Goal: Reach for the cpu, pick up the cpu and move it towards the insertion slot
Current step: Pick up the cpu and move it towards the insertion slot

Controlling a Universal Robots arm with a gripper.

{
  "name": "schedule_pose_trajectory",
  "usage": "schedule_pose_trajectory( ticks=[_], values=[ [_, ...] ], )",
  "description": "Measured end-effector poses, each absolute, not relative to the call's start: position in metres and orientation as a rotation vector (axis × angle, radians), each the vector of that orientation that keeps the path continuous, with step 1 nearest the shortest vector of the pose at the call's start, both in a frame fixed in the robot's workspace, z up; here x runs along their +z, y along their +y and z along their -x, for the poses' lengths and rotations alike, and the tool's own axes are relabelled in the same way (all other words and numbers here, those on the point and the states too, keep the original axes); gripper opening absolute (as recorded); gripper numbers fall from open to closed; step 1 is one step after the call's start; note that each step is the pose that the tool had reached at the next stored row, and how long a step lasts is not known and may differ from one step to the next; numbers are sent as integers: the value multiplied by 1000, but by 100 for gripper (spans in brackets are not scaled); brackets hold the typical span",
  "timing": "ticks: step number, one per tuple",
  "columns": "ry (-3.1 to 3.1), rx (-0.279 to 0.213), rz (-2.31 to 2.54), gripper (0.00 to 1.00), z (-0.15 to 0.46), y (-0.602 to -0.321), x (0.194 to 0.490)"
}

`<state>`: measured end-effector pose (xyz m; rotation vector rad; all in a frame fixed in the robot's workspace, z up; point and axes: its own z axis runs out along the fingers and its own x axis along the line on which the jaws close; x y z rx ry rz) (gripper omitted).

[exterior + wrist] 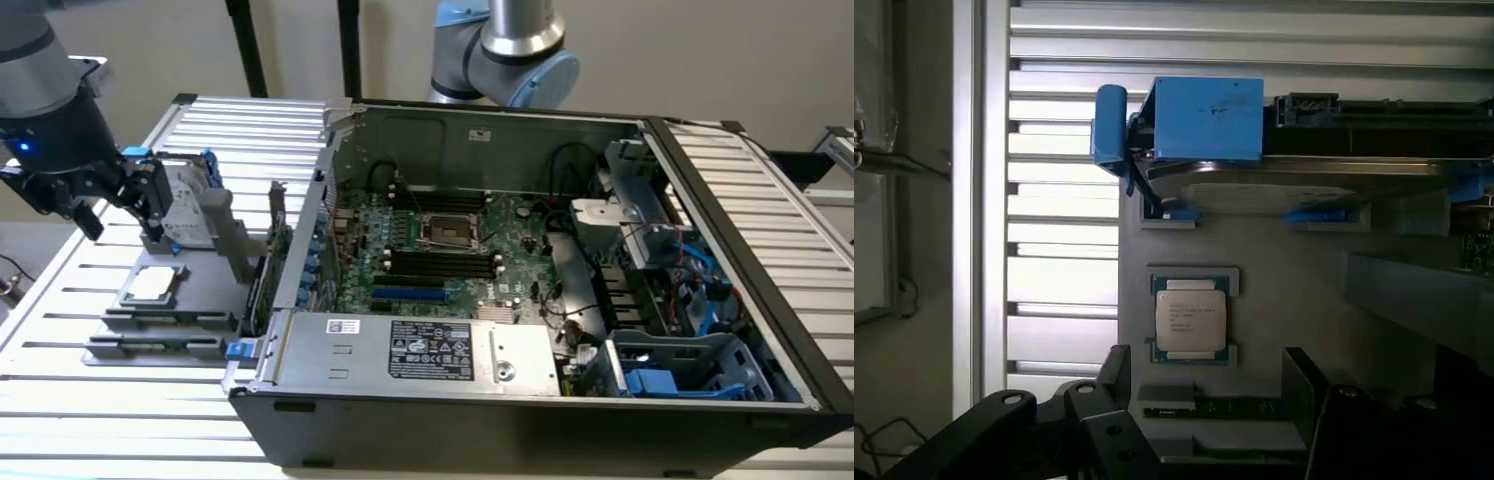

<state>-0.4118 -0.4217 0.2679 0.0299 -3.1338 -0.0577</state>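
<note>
Your gripper (pixel 118 212) hangs over the grey tray (pixel 203 295) outside the computer case (pixel 534 420), fingers (pixel 1116 368) spread apart and holding nothing. The cpu (pixel 151 285) lies flat in its seat on that tray, near the gripper but untouched. In the wrist view, the cpu (pixel 1191 318) sits just ahead of the gap between your fingertips. The insertion slot (pixel 451 232) is well apart, on the motherboard (pixel 521 290) inside the case.

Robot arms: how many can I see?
2. One robot arm is at the exterior view's left, over the grey tray with the cpu. The other stands behind the open computer case. More may be out of frame.
</note>
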Motion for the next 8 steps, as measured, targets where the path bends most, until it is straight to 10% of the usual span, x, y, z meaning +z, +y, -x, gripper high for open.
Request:
schedule_pose_trajectory(
  ticks=[8],
  values=[
    [-3134,-58,-30,71,412,-422,253]
  ],
)
